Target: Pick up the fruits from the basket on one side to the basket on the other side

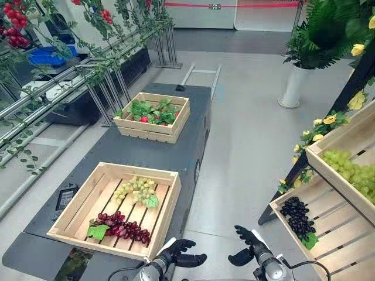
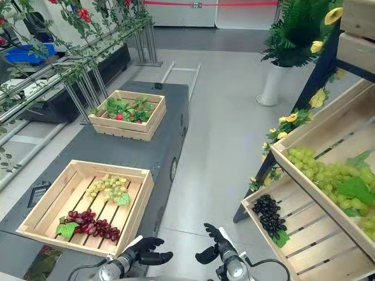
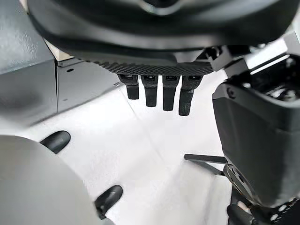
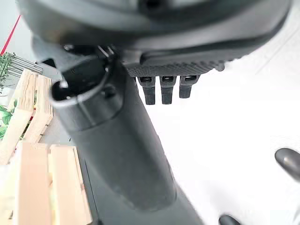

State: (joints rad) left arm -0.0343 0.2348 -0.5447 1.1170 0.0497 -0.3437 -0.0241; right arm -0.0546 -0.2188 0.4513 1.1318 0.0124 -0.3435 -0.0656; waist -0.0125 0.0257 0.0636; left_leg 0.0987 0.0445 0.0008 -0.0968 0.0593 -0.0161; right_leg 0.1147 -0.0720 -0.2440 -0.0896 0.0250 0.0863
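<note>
A wooden crate (image 1: 138, 170) lies on the dark table at the near left. It holds a bunch of green grapes (image 1: 136, 190) and a bunch of dark red grapes (image 1: 124, 227). On the right stands a slanted wooden shelf: its lower crate (image 1: 343, 237) holds black grapes (image 1: 296, 215), its upper crate green grapes (image 1: 350, 167). My left hand (image 1: 180, 253) and right hand (image 1: 246, 244) hover a little above table height between table and shelf, both open and empty. Straight fingers (image 3: 159, 91) show in the left wrist view, and fingers (image 4: 161, 89) likewise in the right wrist view.
A second crate (image 1: 149, 134) of leafy red fruit sits farther back on the table. Metal racks with vines (image 1: 88, 70) run along the left. A white potted plant (image 1: 293, 85) stands at the back right, and yellow flowers (image 1: 328, 120) trim the shelf frame.
</note>
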